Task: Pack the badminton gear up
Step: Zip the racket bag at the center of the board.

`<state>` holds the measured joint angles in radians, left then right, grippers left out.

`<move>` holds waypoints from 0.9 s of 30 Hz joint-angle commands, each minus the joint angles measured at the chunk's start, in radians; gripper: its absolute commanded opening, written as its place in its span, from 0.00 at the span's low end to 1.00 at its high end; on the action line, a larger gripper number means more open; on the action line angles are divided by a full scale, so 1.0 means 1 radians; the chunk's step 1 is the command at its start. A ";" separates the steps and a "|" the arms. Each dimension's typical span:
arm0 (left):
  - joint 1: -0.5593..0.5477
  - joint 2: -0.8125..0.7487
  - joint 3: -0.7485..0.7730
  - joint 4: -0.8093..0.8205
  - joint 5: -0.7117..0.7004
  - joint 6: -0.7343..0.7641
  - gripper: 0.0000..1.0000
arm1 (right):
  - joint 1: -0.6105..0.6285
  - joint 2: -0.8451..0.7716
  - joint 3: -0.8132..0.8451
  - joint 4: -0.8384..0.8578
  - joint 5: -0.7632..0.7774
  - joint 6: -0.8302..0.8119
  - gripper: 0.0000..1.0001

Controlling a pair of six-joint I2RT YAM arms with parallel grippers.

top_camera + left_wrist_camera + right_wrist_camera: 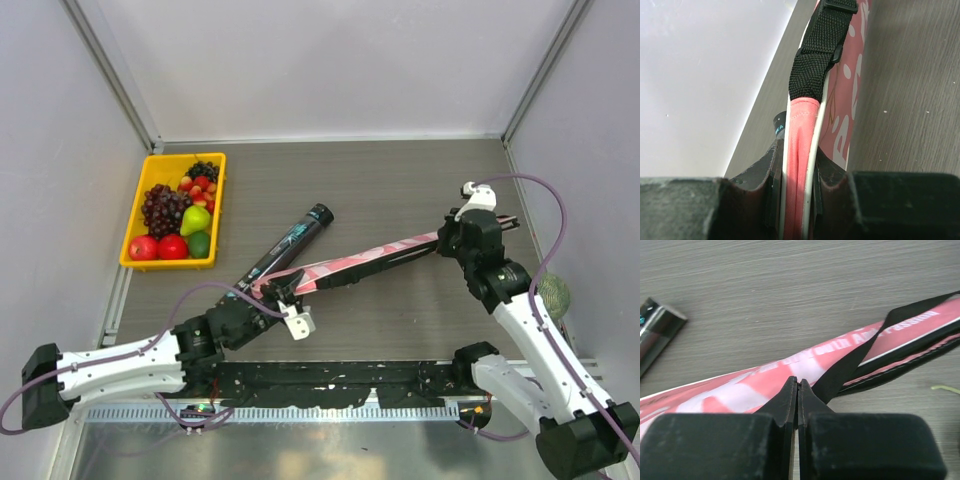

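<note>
Where the wood-grain surface spans between the arms, the long pink fabric bag stretches left to right. The left tool grasps its white-piped near-left end below a black webbing strap. The right tool is clenched on its black strap, short of the right end. A glossy dark tube lies just beside it.

Dark tube beside pink bag
</note>
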<state>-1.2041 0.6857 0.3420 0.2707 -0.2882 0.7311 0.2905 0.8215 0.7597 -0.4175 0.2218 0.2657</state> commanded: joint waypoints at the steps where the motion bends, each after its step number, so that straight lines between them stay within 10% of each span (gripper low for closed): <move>1: -0.002 -0.080 0.072 0.157 -0.038 0.025 0.00 | -0.098 0.018 0.023 0.062 0.035 -0.029 0.05; 27: -0.003 -0.463 0.104 -0.131 -0.239 0.182 0.00 | -0.504 0.246 0.176 0.227 -0.018 0.029 0.05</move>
<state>-1.2110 0.3031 0.3454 0.0284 -0.3901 0.8619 -0.1806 1.0504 0.8658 -0.2749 0.1555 0.2924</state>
